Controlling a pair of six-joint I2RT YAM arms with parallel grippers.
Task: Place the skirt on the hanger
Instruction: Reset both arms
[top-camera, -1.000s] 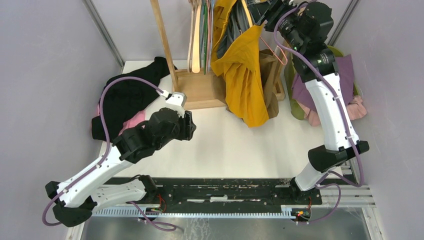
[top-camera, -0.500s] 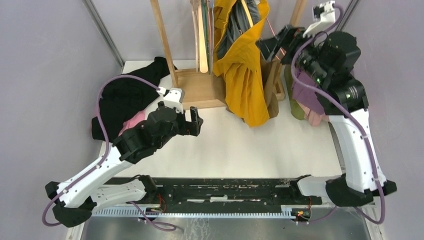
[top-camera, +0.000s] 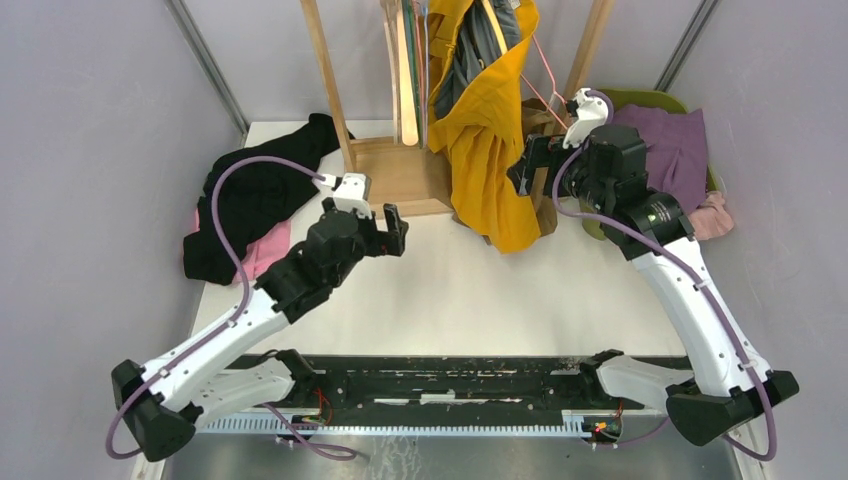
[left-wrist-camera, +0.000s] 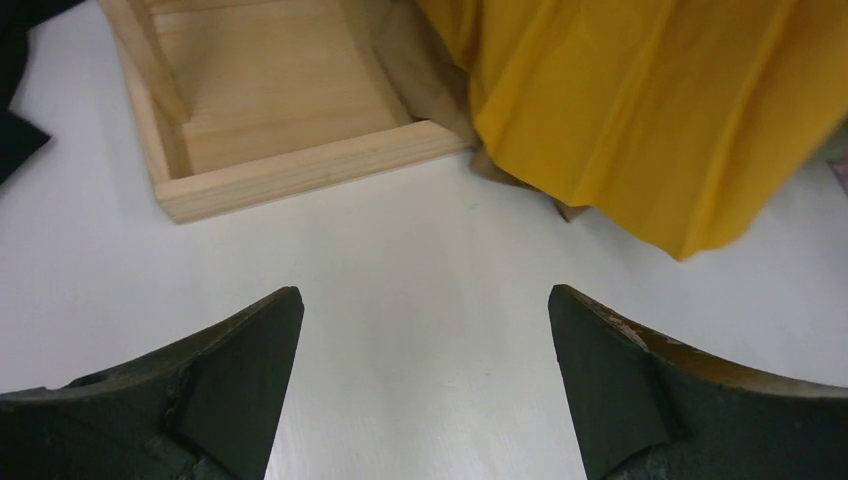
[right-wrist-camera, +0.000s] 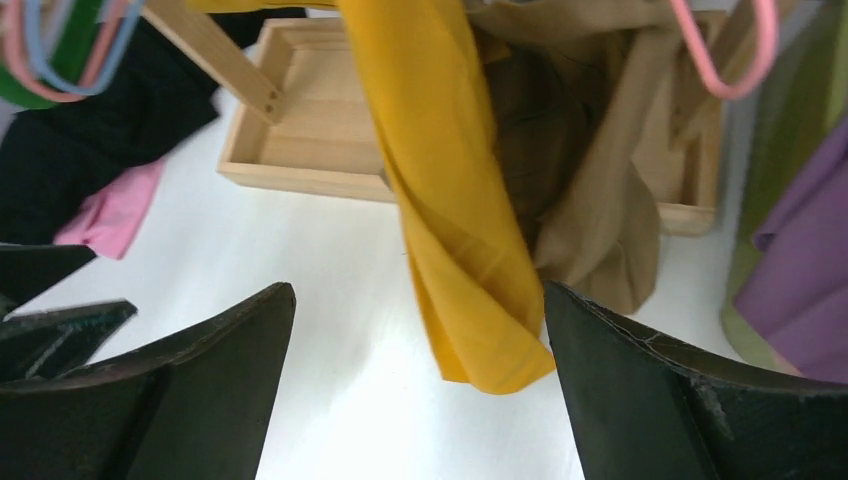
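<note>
the hanging looks all but done: the yellow skirt (top-camera: 487, 150) hangs on the wooden rack (top-camera: 325, 80) at the back of the table (top-camera: 450, 300), the left end effector (top-camera: 388, 225) and right end effector (top-camera: 524, 168) both gape wide and empty, so next they need only back away without snagging cloth.

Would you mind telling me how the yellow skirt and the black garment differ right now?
The yellow skirt hangs from the rack; the black garment lies crumpled on the table. The yellow skirt hangs over the wooden base; the black garment lies left of it. Both are cloth, and neither is gripped.
</note>
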